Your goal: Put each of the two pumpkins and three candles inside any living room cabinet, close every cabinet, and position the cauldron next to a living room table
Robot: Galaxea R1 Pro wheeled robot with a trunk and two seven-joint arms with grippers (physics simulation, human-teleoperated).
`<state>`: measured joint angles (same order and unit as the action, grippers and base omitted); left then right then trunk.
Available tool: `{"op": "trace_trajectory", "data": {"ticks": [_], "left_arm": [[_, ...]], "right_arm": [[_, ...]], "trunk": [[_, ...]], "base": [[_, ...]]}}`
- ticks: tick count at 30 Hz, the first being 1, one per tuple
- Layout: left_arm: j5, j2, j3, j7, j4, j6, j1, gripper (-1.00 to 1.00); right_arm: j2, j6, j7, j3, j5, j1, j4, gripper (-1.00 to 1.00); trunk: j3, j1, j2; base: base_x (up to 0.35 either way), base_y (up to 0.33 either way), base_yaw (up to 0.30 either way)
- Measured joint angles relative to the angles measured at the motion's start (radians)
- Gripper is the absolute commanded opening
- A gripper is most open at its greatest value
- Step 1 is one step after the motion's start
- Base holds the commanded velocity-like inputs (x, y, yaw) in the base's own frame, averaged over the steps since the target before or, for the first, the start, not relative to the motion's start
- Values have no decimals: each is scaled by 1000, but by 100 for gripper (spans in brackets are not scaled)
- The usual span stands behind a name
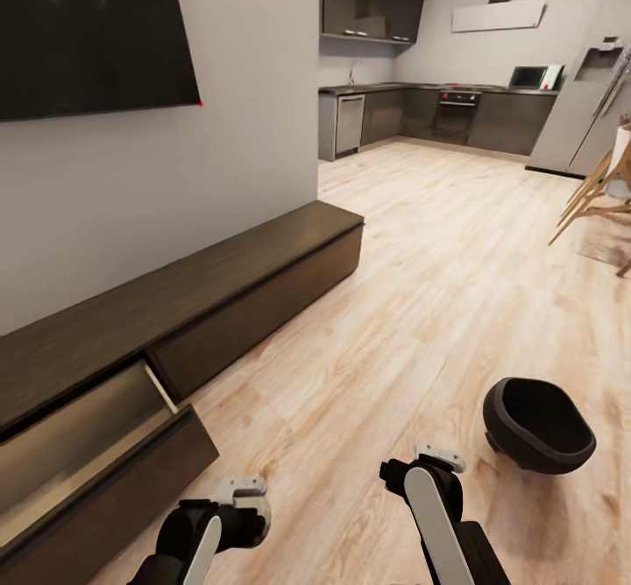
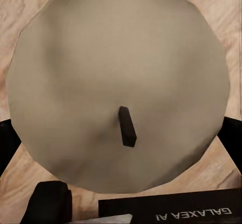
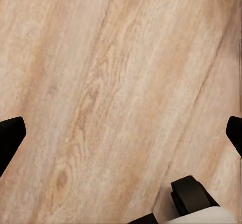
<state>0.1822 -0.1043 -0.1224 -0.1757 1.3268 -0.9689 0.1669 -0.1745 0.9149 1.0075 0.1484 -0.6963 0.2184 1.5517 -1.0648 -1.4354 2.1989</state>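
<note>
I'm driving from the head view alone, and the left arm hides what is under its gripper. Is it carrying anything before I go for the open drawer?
Observer: Yes. The left wrist view shows a candle, cream with a dark wick, seen from above between the fingers of the left gripper, which look closed on its sides.
Operator: And the right one, is it free?
Observer: The right gripper is open, its fingers wide apart, with bare wooden floor between them.
</note>
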Motion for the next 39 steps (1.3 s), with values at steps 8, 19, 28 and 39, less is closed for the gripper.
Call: {"op": "trace_trajectory", "data": {"ticks": [8, 19, 28, 39], "left_arm": [[-3, 1, 1, 0, -2, -19, 2, -100], [0, 0, 1, 0, -4, -29, 6, -100], [-1, -4, -3, 0, -4, -32, 6, -100], [-4, -8, -10, 0, -11, -32, 6, -100]], "right_arm": [[0, -11, 1, -5, 4, 0, -2, 100], [0, -99, 8, -79, 2, -15, -2, 100], [6, -165, -1, -152, -4, -91, -8, 100], [43, -164, -8, -156, -5, -116, -7, 100]], "trunk": [[26, 31, -56], [63, 73, -133], [96, 107, -196], [131, 150, -273]], "base": [[0, 0, -276], [0, 0, -173], [0, 0, -218], [0, 0, -20]]}}
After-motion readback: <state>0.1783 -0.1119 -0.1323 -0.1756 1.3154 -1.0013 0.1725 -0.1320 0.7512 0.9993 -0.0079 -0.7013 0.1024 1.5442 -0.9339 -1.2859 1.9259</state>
